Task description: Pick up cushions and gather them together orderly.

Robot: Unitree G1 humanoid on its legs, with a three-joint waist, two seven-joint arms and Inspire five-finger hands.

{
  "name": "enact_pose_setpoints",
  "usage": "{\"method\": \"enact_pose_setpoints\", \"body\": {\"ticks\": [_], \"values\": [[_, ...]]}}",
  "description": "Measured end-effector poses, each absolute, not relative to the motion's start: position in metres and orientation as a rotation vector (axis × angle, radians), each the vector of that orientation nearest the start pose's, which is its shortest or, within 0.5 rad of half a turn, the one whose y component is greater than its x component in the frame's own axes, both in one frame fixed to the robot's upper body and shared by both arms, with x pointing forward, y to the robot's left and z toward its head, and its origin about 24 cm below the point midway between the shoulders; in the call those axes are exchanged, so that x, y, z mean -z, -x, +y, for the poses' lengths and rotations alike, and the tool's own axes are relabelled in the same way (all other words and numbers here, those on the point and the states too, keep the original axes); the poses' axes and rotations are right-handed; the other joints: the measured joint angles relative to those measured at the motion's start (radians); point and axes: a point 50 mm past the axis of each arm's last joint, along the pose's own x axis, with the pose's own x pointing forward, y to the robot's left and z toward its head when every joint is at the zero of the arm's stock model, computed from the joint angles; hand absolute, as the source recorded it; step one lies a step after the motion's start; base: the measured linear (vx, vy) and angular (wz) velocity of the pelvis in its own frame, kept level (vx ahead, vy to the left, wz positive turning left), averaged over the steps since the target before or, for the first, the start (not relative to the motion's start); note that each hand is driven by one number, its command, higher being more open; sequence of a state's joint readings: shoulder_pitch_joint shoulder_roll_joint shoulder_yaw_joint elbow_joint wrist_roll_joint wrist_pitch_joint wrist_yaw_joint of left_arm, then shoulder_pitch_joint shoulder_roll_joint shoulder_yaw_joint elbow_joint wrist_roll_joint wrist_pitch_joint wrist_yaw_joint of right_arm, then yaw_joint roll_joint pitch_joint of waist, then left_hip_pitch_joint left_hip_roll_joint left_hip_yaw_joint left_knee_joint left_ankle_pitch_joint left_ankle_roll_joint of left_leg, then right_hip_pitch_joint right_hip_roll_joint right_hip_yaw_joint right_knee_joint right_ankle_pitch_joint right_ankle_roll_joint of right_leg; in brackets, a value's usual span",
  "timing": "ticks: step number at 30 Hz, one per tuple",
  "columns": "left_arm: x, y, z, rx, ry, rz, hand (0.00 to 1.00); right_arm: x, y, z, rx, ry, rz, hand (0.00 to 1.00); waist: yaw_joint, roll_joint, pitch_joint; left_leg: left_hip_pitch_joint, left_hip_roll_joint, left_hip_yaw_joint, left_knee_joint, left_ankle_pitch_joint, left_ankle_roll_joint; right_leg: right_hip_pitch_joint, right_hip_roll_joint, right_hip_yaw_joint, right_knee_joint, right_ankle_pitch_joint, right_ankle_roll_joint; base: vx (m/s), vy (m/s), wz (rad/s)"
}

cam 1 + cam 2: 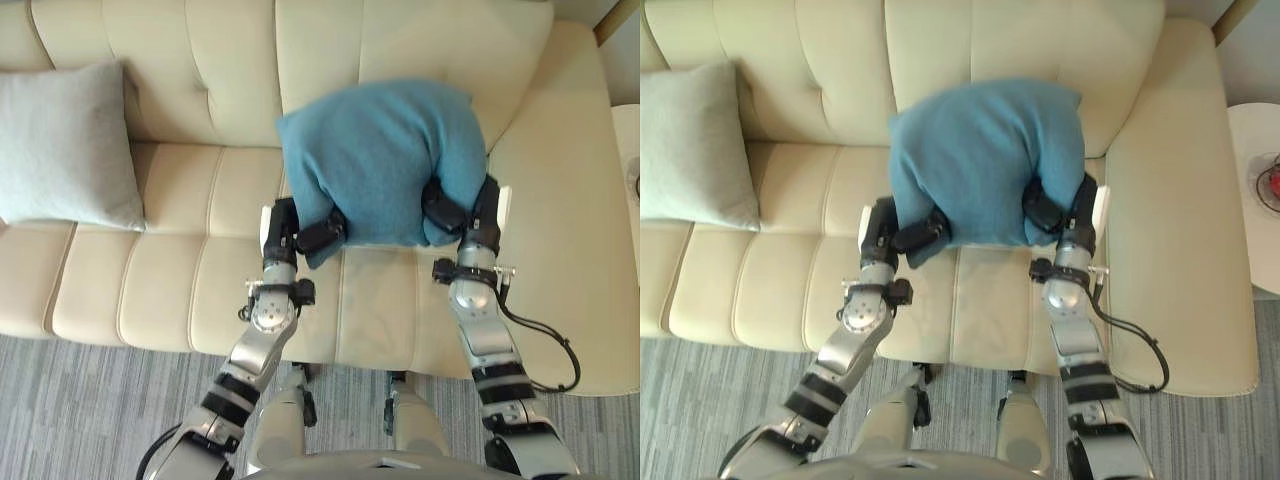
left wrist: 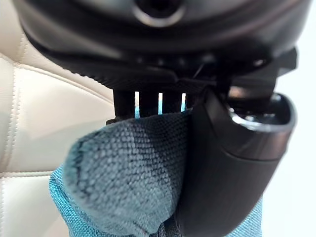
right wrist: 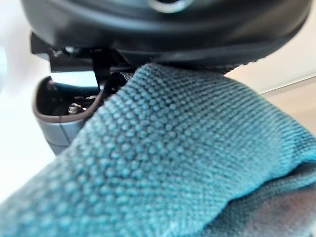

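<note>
Cream sofa spans the frame. Teal cushion sits over sofa's seat, right of ctr, in front of the backrest; pale grey cushion leans at sofa's left end, well apart from it. L hand grips teal cushion's lower-left corner, fingers and thumb pinched shut on the cloth; R hand clamps the lower-right edge, fingers curled into the fabric.
</note>
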State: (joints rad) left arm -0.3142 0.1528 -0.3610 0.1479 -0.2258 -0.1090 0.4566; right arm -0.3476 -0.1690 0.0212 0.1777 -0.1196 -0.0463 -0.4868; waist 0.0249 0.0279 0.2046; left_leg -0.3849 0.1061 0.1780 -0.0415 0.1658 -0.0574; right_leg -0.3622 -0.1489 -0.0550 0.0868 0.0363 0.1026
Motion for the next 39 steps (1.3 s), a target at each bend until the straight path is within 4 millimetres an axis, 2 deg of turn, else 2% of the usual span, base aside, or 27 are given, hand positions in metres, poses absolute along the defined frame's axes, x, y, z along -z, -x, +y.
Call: {"method": "enact_pose_setpoints", "body": {"ticks": [2,3,4,8,11,12,14,18,19,21,24,26,28,32,34,36,39], "values": [[-0.109,-0.308,0.096,-0.058,0.064,-0.259,0.0,-0.129,-0.32,-0.173,0.435,0.211,-0.354,0.0,0.005,-0.002,0.003,-0.045,0.0,-0.006,0.0,0.015,-0.001,-0.051,-0.002,-0.005,0.023,0.0,0.0,-0.05,-0.008,0.08],[-0.116,-0.311,0.095,-0.062,0.067,-0.282,0.0,-0.136,-0.322,-0.172,0.443,0.204,-0.373,1.0,0.006,-0.002,0.007,-0.054,0.0,-0.009,0.001,0.019,0.0,-0.063,-0.002,-0.007,0.03,0.0,0.0,-0.03,-0.013,0.1],[-0.129,-0.316,0.092,-0.062,0.071,-0.32,1.0,-0.146,-0.325,-0.172,0.458,0.19,-0.404,1.0,0.008,-0.003,0.02,-0.068,0.0,-0.015,0.001,0.027,0.001,-0.077,-0.003,-0.013,0.04,0.0,0.0,-0.02,-0.017,0.15],[-0.178,-0.345,0.083,-0.079,0.037,-0.445,1.0,-0.19,-0.343,-0.171,0.543,0.122,-0.507,1.0,0.022,-0.004,0.07,-0.125,0.002,-0.027,-0.001,0.058,-0.006,-0.152,-0.004,-0.023,0.089,-0.001,0.001,-0.02,-0.02,0.06],[-0.23,-0.372,0.082,-0.122,-0.019,-0.539,1.0,-0.23,-0.364,-0.168,0.593,0.063,-0.559,1.0,0.019,-0.003,0.106,-0.192,0.004,-0.036,-0.022,0.1,-0.009,-0.236,-0.002,-0.029,0.113,0.005,0.007,-0.03,-0.04,0.06],[-0.247,-0.375,0.081,-0.128,-0.013,-0.573,1.0,-0.238,-0.367,-0.166,0.603,0.047,-0.568,1.0,0.017,-0.001,0.129,-0.204,0.005,-0.04,-0.043,0.121,-0.023,-0.261,-0.002,-0.032,0.124,0.007,0.007,-0.01,-0.035,0.08],[-0.247,-0.376,0.082,-0.133,-0.014,-0.571,1.0,-0.237,-0.367,-0.163,0.598,0.03,-0.559,1.0,0.014,0.002,0.143,-0.218,0.004,-0.043,-0.044,0.128,-0.023,-0.279,-0.003,-0.036,0.138,0.006,0.006,0.01,-0.018,0.04],[-0.232,-0.383,0.09,-0.159,-0.005,-0.502,1.0,-0.227,-0.372,-0.158,0.572,0.003,-0.507,1.0,0.012,0.006,0.163,-0.239,0.006,-0.043,-0.044,0.132,-0.022,-0.316,-0.004,-0.041,0.17,0.0,-0.002,0.05,-0.035,0.0],[-0.218,-0.382,0.095,-0.178,0.021,-0.457,1.0,-0.221,-0.373,-0.156,0.556,0.005,-0.483,1.0,0.01,0.007,0.167,-0.253,0.008,-0.044,-0.044,0.132,-0.022,-0.337,-0.005,-0.046,0.188,-0.007,-0.008,0.04,-0.041,0.01],[-0.207,-0.382,0.097,-0.186,0.033,-0.424,1.0,-0.215,-0.373,-0.155,0.546,0.008,-0.464,1.0,0.009,0.007,0.174,-0.254,0.008,-0.044,-0.044,0.132,-0.023,-0.342,-0.006,-0.048,0.201,-0.012,-0.01,0.04,-0.04,0.03],[-0.168,-0.375,0.096,-0.178,0.048,-0.315,1.0,-0.19,-0.371,-0.155,0.527,0.017,-0.392,1.0,0.008,0.007,0.174,-0.254,0.007,-0.045,-0.044,0.132,-0.023,-0.354,-0.011,-0.053,0.232,-0.03,-0.011,0.06,-0.044,0.06],[-0.133,-0.365,0.087,-0.156,0.091,-0.21,1.0,-0.155,-0.364,-0.154,0.514,0.021,-0.293,1.0,0.008,0.007,0.174,-0.253,0.007,-0.049,-0.044,0.132,-0.023,-0.356,-0.015,-0.064,0.25,-0.044,-0.016,0.09,-0.053,0.11],[-0.123,-0.361,0.085,-0.155,0.108,-0.181,1.0,-0.143,-0.361,-0.153,0.514,0.018,-0.257,1.0,0.008,0.007,0.174,-0.251,0.006,-0.049,-0.044,0.132,-0.023,-0.356,-0.018,-0.071,0.258,-0.048,-0.018,0.06,-0.034,0.05],[-0.101,-0.346,0.079,-0.137,0.16,-0.128,1.0,-0.105,-0.344,-0.151,0.507,0.013,-0.155,1.0,0.007,0.007,0.174,-0.23,0.005,-0.049,-0.045,0.12,-0.036,-0.345,-0.024,-0.077,0.284,-0.064,-0.021,0.05,-0.052,0.03],[-0.089,-0.34,0.079,-0.135,0.171,-0.102,1.0,-0.088,-0.335,-0.151,0.508,0.01,-0.11,1.0,0.007,0.007,0.174,-0.21,0.008,-0.047,-0.045,0.109,-0.03,-0.324,-0.024,-0.082,0.284,-0.069,-0.02,0.03,-0.059,0.01],[-0.079,-0.334,0.079,-0.135,0.176,-0.071,1.0,-0.076,-0.328,-0.153,0.506,0.012,-0.08,1.0,0.007,0.007,0.174,-0.191,0.009,-0.042,-0.045,0.105,-0.026,-0.301,-0.024,-0.084,0.28,-0.069,-0.02,0.03,-0.062,0.02],[-0.071,-0.329,0.082,-0.135,0.178,-0.054,1.0,-0.07,-0.32,-0.157,0.508,0.011,-0.078,1.0,0.007,0.007,0.174,-0.18,0.009,-0.041,-0.045,0.104,-0.024,-0.287,-0.025,-0.089,0.275,-0.07,-0.019,0.04,-0.071,0.02]]}}
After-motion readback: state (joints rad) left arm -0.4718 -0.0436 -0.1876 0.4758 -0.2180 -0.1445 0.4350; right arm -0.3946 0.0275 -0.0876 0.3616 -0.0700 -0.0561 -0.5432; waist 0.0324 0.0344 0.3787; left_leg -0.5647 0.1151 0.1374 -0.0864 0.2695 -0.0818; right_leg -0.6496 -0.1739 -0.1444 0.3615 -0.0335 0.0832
